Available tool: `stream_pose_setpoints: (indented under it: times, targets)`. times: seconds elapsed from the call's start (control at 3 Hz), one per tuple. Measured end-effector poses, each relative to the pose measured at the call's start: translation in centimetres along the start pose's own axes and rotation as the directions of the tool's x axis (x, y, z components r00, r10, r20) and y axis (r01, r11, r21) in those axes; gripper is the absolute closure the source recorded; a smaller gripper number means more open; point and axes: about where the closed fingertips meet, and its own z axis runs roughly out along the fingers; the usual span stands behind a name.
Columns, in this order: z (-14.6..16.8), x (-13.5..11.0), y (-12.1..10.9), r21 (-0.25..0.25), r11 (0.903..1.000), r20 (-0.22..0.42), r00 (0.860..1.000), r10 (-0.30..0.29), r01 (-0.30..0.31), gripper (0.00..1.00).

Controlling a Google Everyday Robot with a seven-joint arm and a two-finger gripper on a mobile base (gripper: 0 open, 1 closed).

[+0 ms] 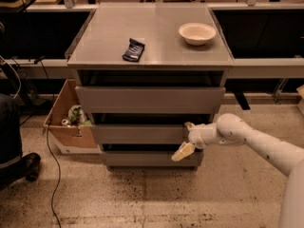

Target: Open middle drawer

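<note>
The grey cabinet [152,37] has three handleless drawers. The middle drawer [137,134] has a flat front of medium height and stands slightly out, with a dark gap above it. My gripper [186,138] is at the right end of that front, on the white arm coming in from the right. It is open: one fingertip [189,126] sits at the front's top edge and the other [183,151] hangs below its bottom edge. The tallest front [149,99] is above and the thin front [149,158] is below.
A dark packet [133,50] and a white bowl [196,33] lie on the cabinet top. A cardboard box [64,120] with rubbish stands on the floor to the left, next to a cable [51,165] and a dark chair base [14,167]. Tables run behind.
</note>
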Motion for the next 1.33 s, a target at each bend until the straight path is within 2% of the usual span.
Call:
stream_pose_setpoints:
  times: [0.33, 0.67, 1.0, 1.33]
  targets:
    - [1.7, -0.5, -1.7, 0.069, 0.9976, 0.025, 1.000, 0.008, -0.010, 0.00]
    - [3.3, -0.5, -3.7, 0.143, 0.9897, 0.015, 1.000, 0.010, -0.012, 0.00]
    - [5.0, -0.3, -5.7, 0.210, 0.9775, 0.003, 1.000, 0.020, -0.020, 0.00]
    - [6.7, 0.2, -7.3, 0.249, 0.9679, -0.009, 0.999, 0.033, -0.030, 0.00]
